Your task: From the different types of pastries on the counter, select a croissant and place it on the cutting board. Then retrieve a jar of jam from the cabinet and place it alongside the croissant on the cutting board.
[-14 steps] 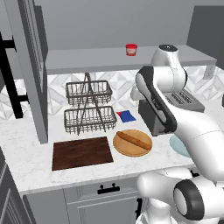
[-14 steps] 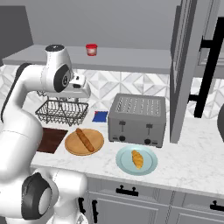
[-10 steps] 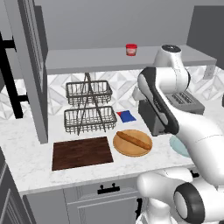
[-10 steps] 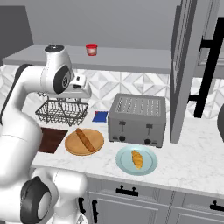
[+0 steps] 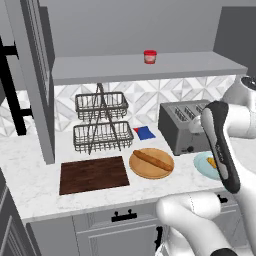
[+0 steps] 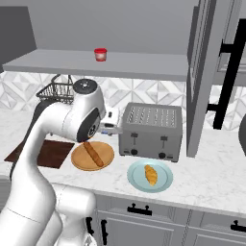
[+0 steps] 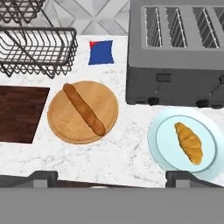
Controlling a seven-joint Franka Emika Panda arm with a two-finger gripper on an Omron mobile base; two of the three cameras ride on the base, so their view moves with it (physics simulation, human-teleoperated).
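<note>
Hand view: your croissant (image 7: 189,143) lay on a pale blue plate (image 7: 162,144) at lower right; the board (image 7: 19,113) sat at left. The end effector (image 7: 112,179) was spread wide, holding nothing.

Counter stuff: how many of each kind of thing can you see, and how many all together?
Pastries: 2, the croissant and the long roll
Boards: 2, the cutting board and the round board
Plate: 1
Toaster: 1
Wire basket rack: 1
Blue square: 1
Jar of jam, on the shelf: 1
Total: 9
</note>
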